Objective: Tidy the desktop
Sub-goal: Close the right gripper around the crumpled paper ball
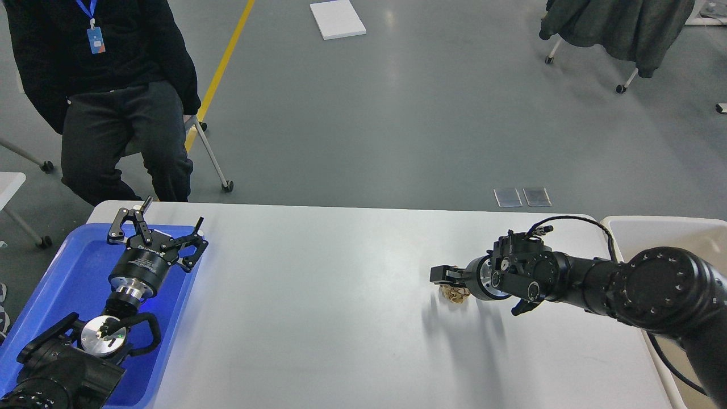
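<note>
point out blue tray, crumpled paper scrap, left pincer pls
blue tray (62,271), head view, bare floor near its left rim.
crumpled paper scrap (455,295), head view, visible lower edge under the right arm's tip.
left pincer (160,229), head view, midway between its spread fingertips, over the tray.

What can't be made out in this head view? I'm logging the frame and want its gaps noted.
- Right gripper: seen end-on and dark; open or shut cannot be told.
- Tan crumpled thing on the desktop: partly hidden by the right gripper; whether it is gripped is unclear.
- Bin: cut by the right edge and covered by the arm.
- Blue tray: its floor is partly hidden by the open left gripper.
</note>
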`<state>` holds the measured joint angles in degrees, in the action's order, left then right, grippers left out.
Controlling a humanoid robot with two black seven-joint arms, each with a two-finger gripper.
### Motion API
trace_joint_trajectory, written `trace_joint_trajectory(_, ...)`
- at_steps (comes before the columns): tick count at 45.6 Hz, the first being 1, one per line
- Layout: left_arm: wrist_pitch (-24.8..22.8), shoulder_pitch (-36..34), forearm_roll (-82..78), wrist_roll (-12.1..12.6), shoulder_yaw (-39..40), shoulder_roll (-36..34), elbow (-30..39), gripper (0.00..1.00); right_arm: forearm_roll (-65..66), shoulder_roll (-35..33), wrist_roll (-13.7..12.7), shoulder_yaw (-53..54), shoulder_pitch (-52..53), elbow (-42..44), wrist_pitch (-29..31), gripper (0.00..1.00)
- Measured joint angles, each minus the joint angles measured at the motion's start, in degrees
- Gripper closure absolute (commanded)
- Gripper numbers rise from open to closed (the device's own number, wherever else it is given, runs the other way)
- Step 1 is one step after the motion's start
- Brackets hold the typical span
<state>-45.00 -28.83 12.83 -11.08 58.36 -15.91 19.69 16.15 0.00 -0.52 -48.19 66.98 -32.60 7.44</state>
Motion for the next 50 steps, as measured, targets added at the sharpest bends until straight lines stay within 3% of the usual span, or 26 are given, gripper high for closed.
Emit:
trace_joint_trajectory(3, 0.00, 0.00, 0.00, 0.00, 0.00, 0.00, 0.00, 0.00, 0.04, 0.00, 0.13, 0.06, -0.03, -0.03, 0.00, 0.50)
trace_joint_trajectory(6, 0.00, 0.00, 0.00, 0.00, 0.00, 0.00, 0.00, 0.00, 0.12, 0.00, 0.24, 0.09, -0.07, -0.03, 0.03, 0.57)
trace_joint_trajectory(7, 0.00, 0.00, 0.00, 0.00, 0.00, 0.00, 0.00, 0.00, 0.14, 0.00, 0.27, 0.09, -0.09, -0.03, 0.04, 0.64)
trace_joint_trajectory(9, 0.00, 0.00, 0.00, 0.00, 0.00, 0.00, 0.00, 0.00, 0.21, 0.00, 0.34, 0.10, -0.20, -0.03, 0.06, 0.96)
trace_joint_trajectory(10, 0.00, 0.00, 0.00, 0.00, 0.00, 0.00, 0.00, 0.00, 0.28, 0.00, 0.36, 0.10, -0.28, -0.03, 0.06, 1.00)
trace_joint_trajectory(50, 0.00, 0.00, 0.00, 0.01, 0.00, 0.00, 0.00, 0.00, 2.37, 0.00, 0.52, 1.14, -1.13, 0.49, -0.51, 1.00)
